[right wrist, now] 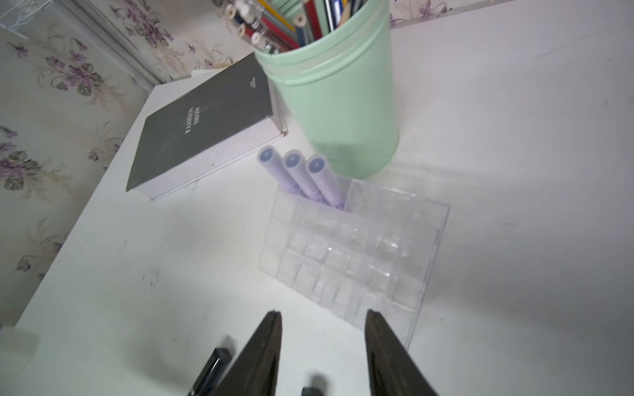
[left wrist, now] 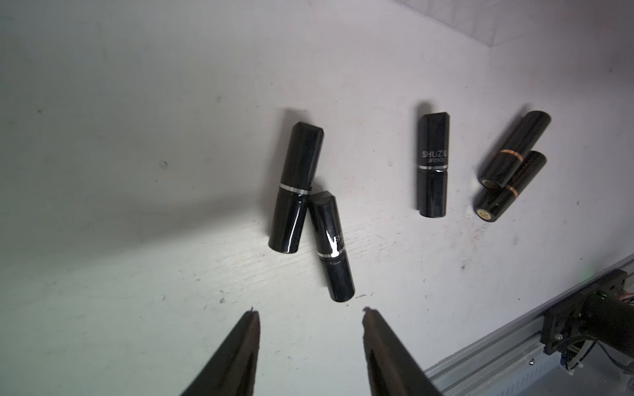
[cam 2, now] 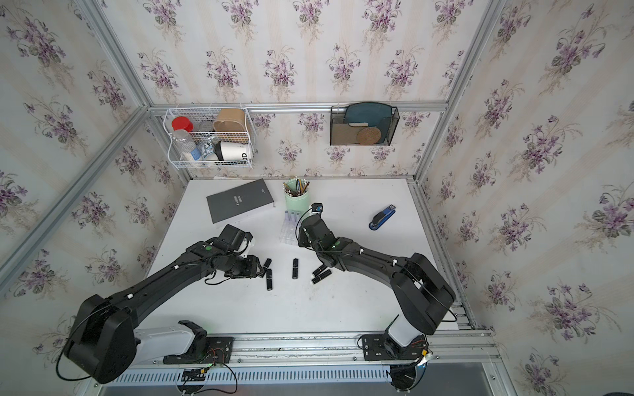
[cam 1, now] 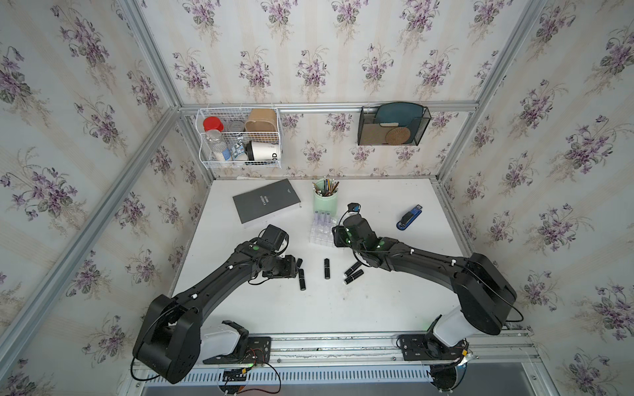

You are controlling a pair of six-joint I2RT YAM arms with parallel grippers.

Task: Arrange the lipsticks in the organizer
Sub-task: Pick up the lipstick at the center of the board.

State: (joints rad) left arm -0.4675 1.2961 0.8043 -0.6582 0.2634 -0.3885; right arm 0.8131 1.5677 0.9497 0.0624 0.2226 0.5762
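- The left claw (left wrist: 310,312) hangs over a white table (left wrist: 137,171), fingers apart with nothing between them.
- A black lipstick (left wrist: 331,245) lies just ahead of its tips.
- A second (left wrist: 296,187) lies beyond the first, touching it at a slight angle.
- Farther out from this claw, a third (left wrist: 433,164) lies alone.
- Past that, a fourth (left wrist: 514,151) and a fifth (left wrist: 514,187) lie side by side, touching.
- The right claw (right wrist: 323,312) also has its fingers apart and holds nothing.
- A clear organizer (right wrist: 360,253) with a grid of cells sits on the table just ahead of this claw.
- Three lilac lipsticks (right wrist: 302,175) lean side by side in the organizer's far corner, away from the claw.
- A mint-green cup (right wrist: 336,103) of pencils stands just behind them.
- A grey book (right wrist: 206,127) lies beside the cup.
- In both top views a blue stapler (cam 1: 409,217) lies well off to this claw's right.
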